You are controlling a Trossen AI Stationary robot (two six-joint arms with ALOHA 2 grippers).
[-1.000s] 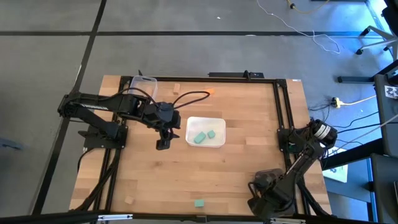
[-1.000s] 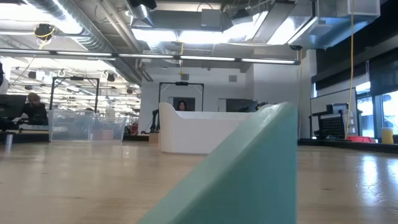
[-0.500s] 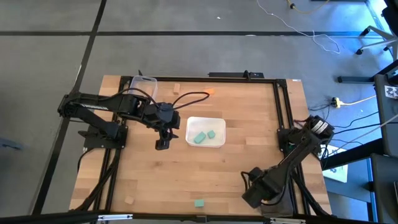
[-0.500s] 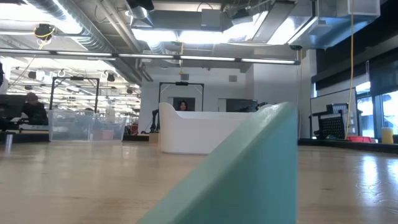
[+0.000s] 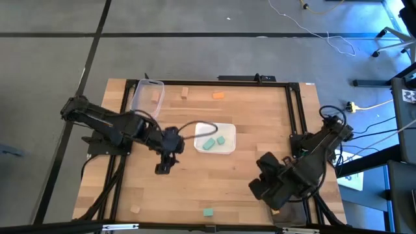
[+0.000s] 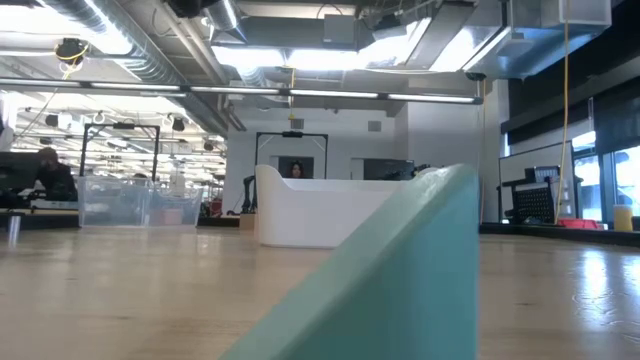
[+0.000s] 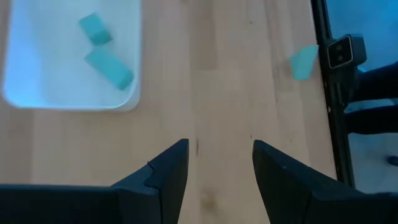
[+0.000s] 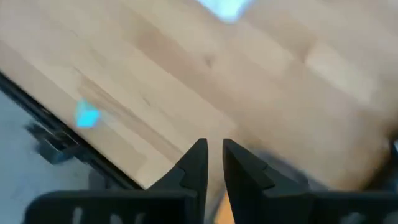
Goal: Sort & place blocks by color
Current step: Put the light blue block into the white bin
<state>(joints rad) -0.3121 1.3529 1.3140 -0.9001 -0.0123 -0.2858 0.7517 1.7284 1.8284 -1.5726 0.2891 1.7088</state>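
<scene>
Two teal blocks lie in the white tray at mid-table. An orange block and a wood block lie near the far edge. Another teal block and a wood block lie near the front edge; that teal block fills the low view's foreground. My left gripper hovers open left of the tray, its fingers over bare table. My right gripper stands over the near right of the table, nearly shut.
A clear plastic tub stands at the far left of the table. A black frame rail runs along the right edge. Bare wood lies between the tray and the front edge.
My left gripper has drawn back from beside the tray toward the near edge and a little left, and the arm no longer covers the tub. My right arm has swung up from the near right corner and out over the table, toward the left.
</scene>
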